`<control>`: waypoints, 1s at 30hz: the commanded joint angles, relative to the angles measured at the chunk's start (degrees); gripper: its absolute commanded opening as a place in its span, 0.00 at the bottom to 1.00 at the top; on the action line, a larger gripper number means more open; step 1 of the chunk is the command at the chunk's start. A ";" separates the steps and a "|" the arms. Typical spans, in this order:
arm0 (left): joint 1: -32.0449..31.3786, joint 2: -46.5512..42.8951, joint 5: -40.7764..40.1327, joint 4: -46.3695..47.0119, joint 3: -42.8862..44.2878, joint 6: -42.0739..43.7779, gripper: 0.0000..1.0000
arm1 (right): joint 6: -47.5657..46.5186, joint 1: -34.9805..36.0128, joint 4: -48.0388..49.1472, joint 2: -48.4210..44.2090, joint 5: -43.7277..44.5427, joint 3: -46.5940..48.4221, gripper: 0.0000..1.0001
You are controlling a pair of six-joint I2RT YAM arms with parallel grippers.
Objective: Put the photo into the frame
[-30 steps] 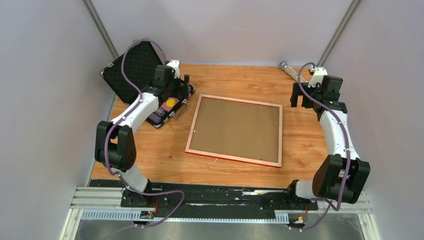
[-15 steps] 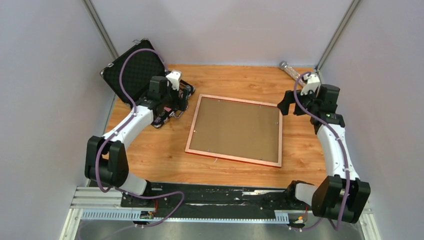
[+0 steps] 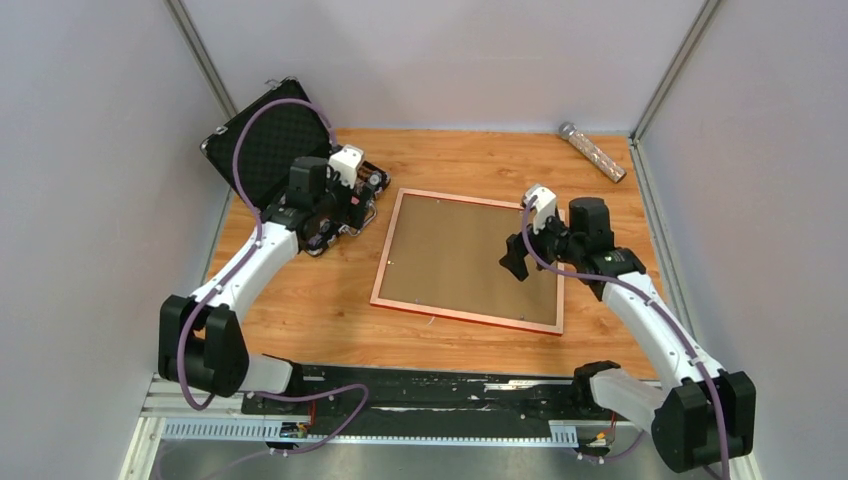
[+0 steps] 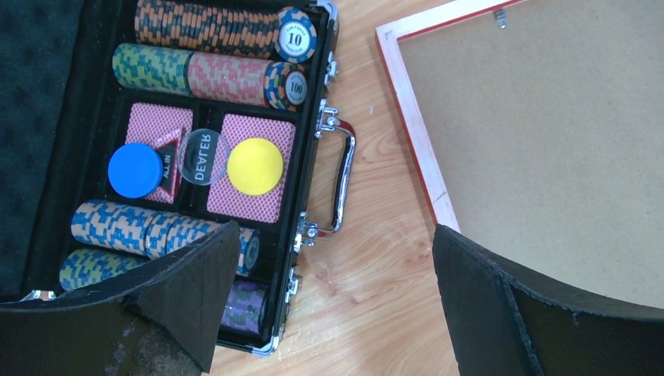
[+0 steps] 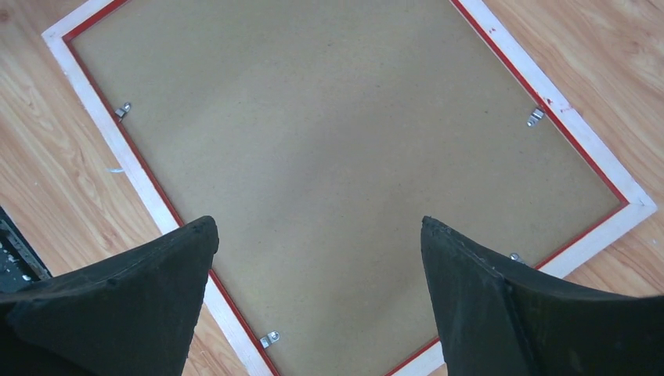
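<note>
Had right gripper (image 5: 315, 229) splayed, empty, over backing board (image 5: 344, 164) in face-down frame (image 5: 88, 110). Clips (image 5: 535, 117) need undoing first, I judged. Left gripper (image 4: 334, 233) splayed, empty, above chip case (image 3: 272, 135).

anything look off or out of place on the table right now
The frame lies back-up and slightly askew to the table edges, its brown backing board in place. No photo is in view. An open poker chip case sits at the far left, and a glittery tube at the far right.
</note>
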 commanded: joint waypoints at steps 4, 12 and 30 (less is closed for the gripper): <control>-0.03 -6.29 3.59 0.40 0.63 1.98 1.00 | -4.29 4.53 -2.08 -3.63 -0.63 -1.27 1.00; -5.42 -5.36 4.34 -6.25 4.32 6.44 1.00 | -10.52 13.74 -8.58 -2.11 1.08 -3.51 1.00; -18.63 -2.07 0.80 -6.61 0.88 13.43 0.97 | -12.95 30.06 -7.71 -1.86 13.13 -12.03 0.88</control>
